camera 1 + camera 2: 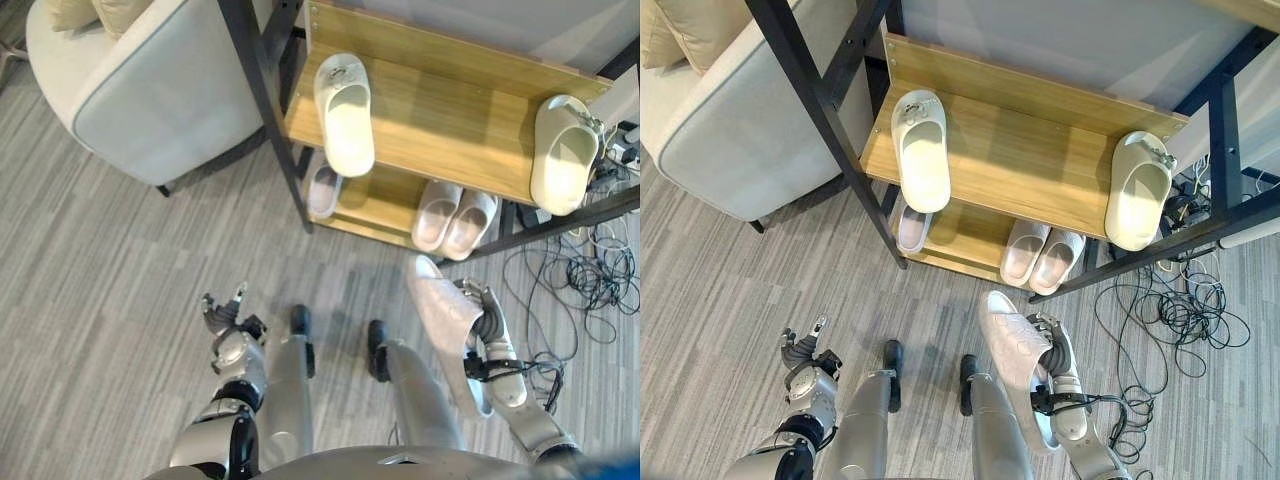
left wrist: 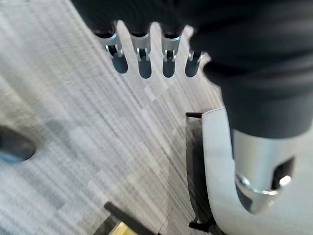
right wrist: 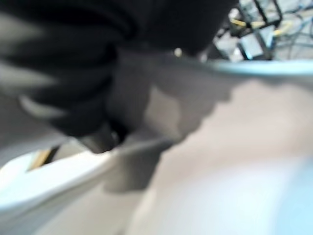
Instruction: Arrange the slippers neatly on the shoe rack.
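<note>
Right hand [image 1: 489,322] fingers [image 1: 1053,340] curled round a white slipper [image 1: 447,325], held above the floor [image 1: 120,300] in front of the shoe rack [image 1: 450,120]. Left hand [image 1: 226,320] low at the left, fingers [image 2: 142,61] loosely straight, grasping nothing. On the upper shelf: one cream slipper [image 1: 345,112] at the left, another cream slipper [image 1: 563,152] at the right edge. On the lower shelf: a pale pair [image 1: 454,217] side by side, a single pale slipper [image 1: 323,190] at the left. Armchair [image 1: 150,80] just beside the rack's left.
</note>
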